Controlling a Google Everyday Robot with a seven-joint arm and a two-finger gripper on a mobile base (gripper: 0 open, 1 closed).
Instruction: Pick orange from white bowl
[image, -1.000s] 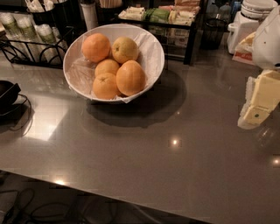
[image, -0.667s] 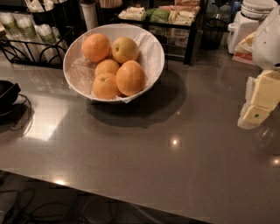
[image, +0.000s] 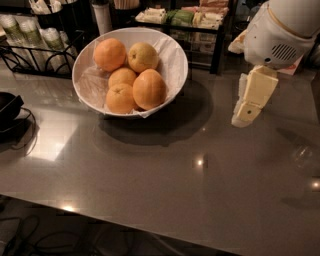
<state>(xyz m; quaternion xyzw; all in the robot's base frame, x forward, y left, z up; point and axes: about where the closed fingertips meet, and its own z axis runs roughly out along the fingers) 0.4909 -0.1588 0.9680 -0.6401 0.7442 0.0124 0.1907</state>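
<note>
The white bowl (image: 176, 56) sits on the gray table (image: 165, 190), well off to the left of the gripper (image: 244, 114). The orange (image: 149, 89) lies at the bowl's front, on the side nearest the gripper, touching smaller fruits (image: 120, 98). A black rack (image: 35, 47) stands behind the bowl. The gripper hangs from the white arm (image: 280, 30), pointing down at the table and tilted left. It is spread wide.

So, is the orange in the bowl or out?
In: the orange lies in the white bowl among other fruit; the gripper hangs apart, to the right.
</note>
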